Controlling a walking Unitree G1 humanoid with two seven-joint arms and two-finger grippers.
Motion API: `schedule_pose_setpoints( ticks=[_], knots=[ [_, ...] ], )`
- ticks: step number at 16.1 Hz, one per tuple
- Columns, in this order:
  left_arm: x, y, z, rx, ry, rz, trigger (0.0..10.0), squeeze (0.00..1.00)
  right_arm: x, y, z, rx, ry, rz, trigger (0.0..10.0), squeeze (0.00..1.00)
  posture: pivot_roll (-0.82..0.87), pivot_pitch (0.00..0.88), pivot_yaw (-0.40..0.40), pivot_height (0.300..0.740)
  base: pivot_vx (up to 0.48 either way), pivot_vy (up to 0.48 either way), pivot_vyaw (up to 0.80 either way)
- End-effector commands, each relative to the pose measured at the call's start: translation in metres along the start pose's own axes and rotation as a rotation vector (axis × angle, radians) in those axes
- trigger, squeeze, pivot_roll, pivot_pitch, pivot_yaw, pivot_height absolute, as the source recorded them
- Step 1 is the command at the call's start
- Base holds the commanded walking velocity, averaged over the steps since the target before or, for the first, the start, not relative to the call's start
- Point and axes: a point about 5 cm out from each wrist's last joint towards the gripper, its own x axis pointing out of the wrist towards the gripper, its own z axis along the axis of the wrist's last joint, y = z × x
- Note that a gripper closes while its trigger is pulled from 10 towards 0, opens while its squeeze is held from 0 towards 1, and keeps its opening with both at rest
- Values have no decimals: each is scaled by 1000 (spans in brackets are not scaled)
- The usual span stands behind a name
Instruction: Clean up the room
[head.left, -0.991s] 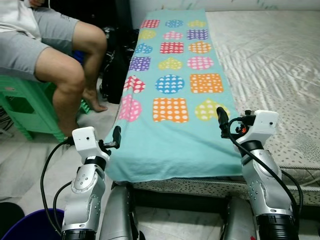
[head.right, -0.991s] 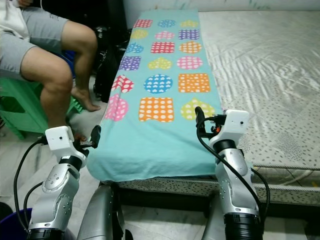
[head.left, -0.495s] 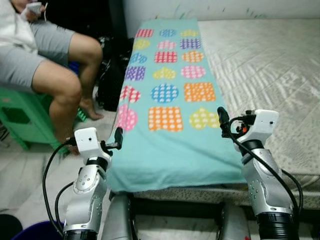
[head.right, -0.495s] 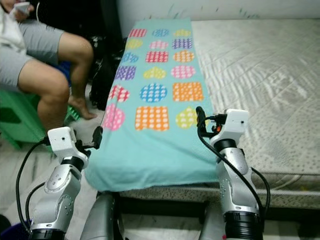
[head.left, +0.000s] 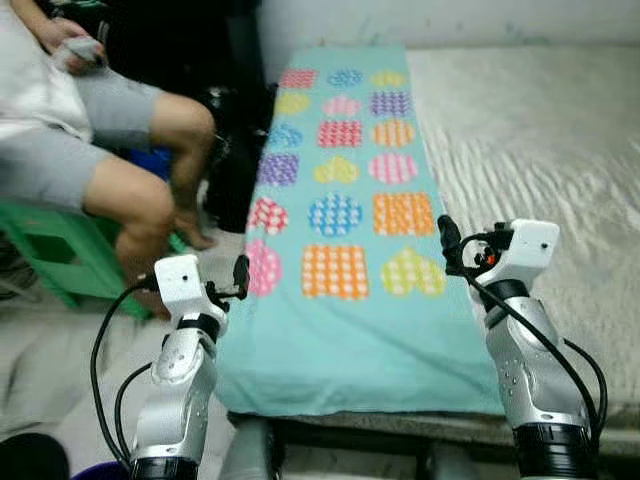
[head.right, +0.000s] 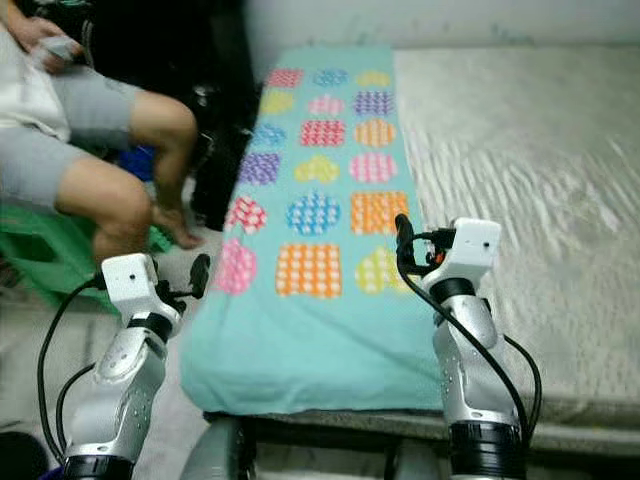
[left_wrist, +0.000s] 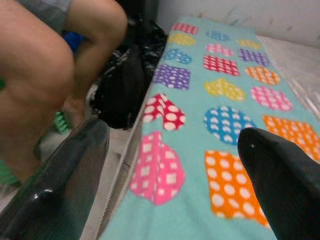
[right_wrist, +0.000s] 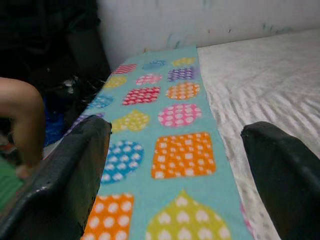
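A teal patterned blanket (head.left: 345, 230) lies flat along the bed's (head.left: 540, 150) left edge, both claws, left (head.left: 240, 275) and right (head.left: 447, 240), released and raised at its near corners; a person (head.left: 90, 150) sits beside; progress unclear.

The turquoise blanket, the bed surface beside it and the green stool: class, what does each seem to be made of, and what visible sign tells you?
Turquoise blanket: likely soft fleece, matte and fuzzy, printed with dotted shapes.
Bed surface: apparently quilted fabric with a slight sheen, wavy stitch lines.
Green stool: probably moulded plastic, uniform colour.
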Motion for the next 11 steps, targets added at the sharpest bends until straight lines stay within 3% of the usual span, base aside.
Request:
schedule_pose_setpoints(
  ticks=[1,4,11],
  knots=[
    [1,4,1,14,2,3,10000,0,-2,0,-1,-34,1,15,10000,0,-99,0,90,673,0,0,0],
    [1,1,0,19,1,-23,10000,0,-1,-4,0,-12,-7,-11,10000,0,-100,0,92,673,0,0,0],
    [3,0,0,24,5,-33,10000,0,1,-7,1,-35,-15,-20,10000,0,-102,0,96,740,0,0,0]
  ],
)
